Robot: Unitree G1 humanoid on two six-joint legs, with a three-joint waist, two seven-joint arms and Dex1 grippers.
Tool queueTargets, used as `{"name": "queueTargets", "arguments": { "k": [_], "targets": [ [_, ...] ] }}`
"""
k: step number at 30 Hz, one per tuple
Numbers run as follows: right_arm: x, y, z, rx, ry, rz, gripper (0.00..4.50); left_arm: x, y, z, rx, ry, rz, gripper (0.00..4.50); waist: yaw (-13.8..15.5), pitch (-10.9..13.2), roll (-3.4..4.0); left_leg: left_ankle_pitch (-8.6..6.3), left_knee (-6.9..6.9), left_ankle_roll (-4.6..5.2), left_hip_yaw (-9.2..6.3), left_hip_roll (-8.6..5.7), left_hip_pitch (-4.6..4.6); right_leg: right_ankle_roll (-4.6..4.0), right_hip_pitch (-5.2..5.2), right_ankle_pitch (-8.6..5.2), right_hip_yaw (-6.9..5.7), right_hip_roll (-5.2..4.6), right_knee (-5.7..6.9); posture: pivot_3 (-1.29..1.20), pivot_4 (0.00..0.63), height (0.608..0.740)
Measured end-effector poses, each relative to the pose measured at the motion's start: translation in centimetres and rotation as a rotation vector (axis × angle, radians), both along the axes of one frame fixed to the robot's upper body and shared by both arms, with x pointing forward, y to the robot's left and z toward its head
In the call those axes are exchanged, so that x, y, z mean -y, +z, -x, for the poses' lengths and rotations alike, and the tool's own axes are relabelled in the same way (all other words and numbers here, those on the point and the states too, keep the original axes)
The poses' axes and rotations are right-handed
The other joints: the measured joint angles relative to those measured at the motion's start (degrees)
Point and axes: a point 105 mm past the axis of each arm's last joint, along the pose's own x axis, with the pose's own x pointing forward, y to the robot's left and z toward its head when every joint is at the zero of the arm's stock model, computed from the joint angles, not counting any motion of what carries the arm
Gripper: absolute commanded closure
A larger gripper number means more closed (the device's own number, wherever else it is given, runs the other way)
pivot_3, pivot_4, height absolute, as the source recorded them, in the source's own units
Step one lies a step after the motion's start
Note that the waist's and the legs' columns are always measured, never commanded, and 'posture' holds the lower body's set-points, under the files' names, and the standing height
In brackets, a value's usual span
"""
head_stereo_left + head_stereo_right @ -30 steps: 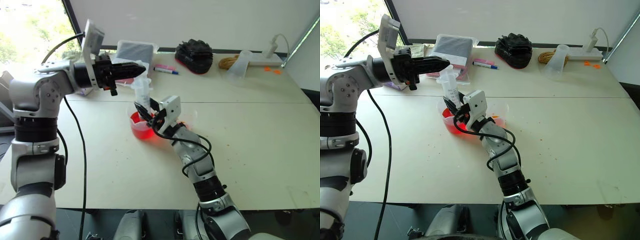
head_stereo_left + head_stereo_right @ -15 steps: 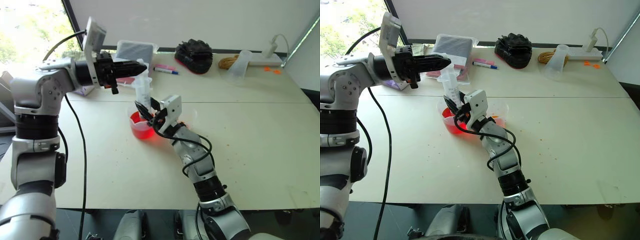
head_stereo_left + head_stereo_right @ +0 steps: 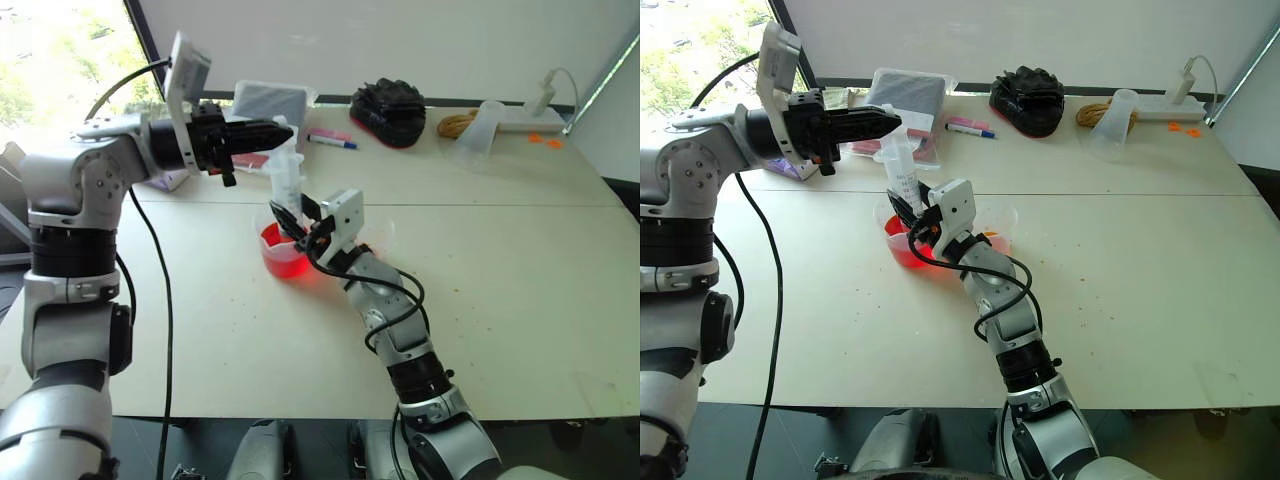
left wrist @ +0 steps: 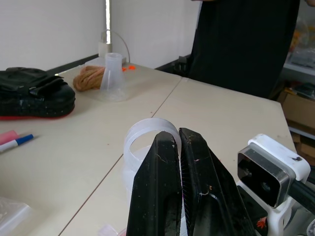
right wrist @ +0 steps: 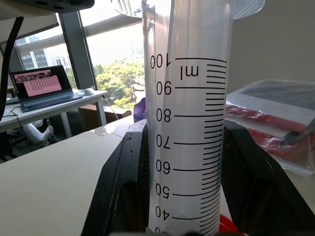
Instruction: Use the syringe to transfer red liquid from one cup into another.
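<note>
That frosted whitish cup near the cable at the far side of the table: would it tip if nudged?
Probably. The frosted whitish plastic cup looks thin, empty and light, so a nudge would likely slide or topple it. Its round wall suggests it would then roll across the white table.

Two head cameras look down and forward over the table (image 3: 520, 300), side by side, sharing nearly the whole tabletop and both arms. The left wrist camera looks level along its closed fingers (image 4: 192, 187) across the table's far end, catching the glove (image 4: 34, 93) and flask (image 4: 113, 76) the head views also show. The right wrist camera sits very close behind the syringe (image 5: 189, 123), facing the window.
</note>
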Motion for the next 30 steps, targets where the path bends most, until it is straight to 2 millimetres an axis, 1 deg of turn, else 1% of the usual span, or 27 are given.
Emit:
{"name": "queueTargets", "arguments": {
  "k": [8, 14, 20, 21, 23, 25, 30],
  "targets": [
    [0.0, -0.2, 0.0, -0.006, -0.002, 0.002, 3.17, -0.1, -0.3, 0.1, 0.002, 0.009, -0.008, 1.43, -0.01, 0.00, 0.00, 0.00, 0.00, 0.00, 0.00, 0.00, 0.00, 0.00, 0.00, 0.00, 0.00, -0.03, 0.00, 0.00, 0.150, 0.740],
    [0.1, -0.1, 0.0, 0.008, -0.009, 0.012, 3.17, -0.2, -0.3, 0.6, 0.020, 0.005, -0.020, 1.43, 0.01, 0.00, 0.00, 0.00, 0.00, 0.00, 0.00, 0.00, 0.00, 0.00, 0.00, 0.00, 0.00, -0.03, 0.00, 0.00, 0.150, 0.740],
    [-0.1, 0.3, -0.2, 0.040, -0.011, 0.019, 3.17, -1.3, 0.2, 1.1, 0.037, 0.028, 0.011, 1.43, -0.15, 0.00, 0.00, 0.00, 0.00, 0.00, -0.01, 0.01, 0.00, 0.00, -0.02, 0.00, 0.00, -0.04, 0.00, 0.00, 0.150, 0.740],
    [-0.1, 0.4, -0.1, 0.050, -0.008, 0.027, 3.17, -1.6, 0.5, 1.1, 0.051, 0.051, 0.018, 1.43, -0.14, 0.00, 0.00, 0.00, 0.00, 0.00, -0.01, 0.02, 0.00, 0.00, -0.02, 0.00, 0.00, -0.04, 0.00, 0.00, 0.150, 0.740],
    [-1.1, -0.3, 0.3, 0.050, 0.029, 0.065, 3.17, -3.1, 1.8, 1.1, 0.091, 0.127, 0.053, 1.43, -0.39, 0.00, 0.00, -0.01, -0.02, 0.01, -0.01, 0.04, 0.00, 0.00, -0.05, 0.00, 0.01, -0.04, 0.00, 0.00, 0.150, 0.740],
    [-1.5, -0.7, 0.4, 0.042, 0.042, 0.080, 3.17, -3.9, 2.6, 1.5, 0.112, 0.155, 0.073, 1.43, -0.27, 0.00, 0.00, 0.00, -0.03, 0.00, -0.02, 0.04, 0.00, 0.00, -0.04, 0.00, 0.00, -0.04, 0.01, 0.00, 0.150, 0.740],
    [-1.4, -0.1, 0.3, 0.072, 0.033, 0.068, 3.17, -5.8, 2.0, 1.9, 0.089, 0.225, 0.061, 1.43, 0.06, -0.01, -0.03, 0.00, -0.01, -0.01, -0.02, 0.01, 0.00, 0.00, -0.01, 0.00, 0.00, -0.08, 0.00, 0.00, 0.150, 0.740]
  ]
}}
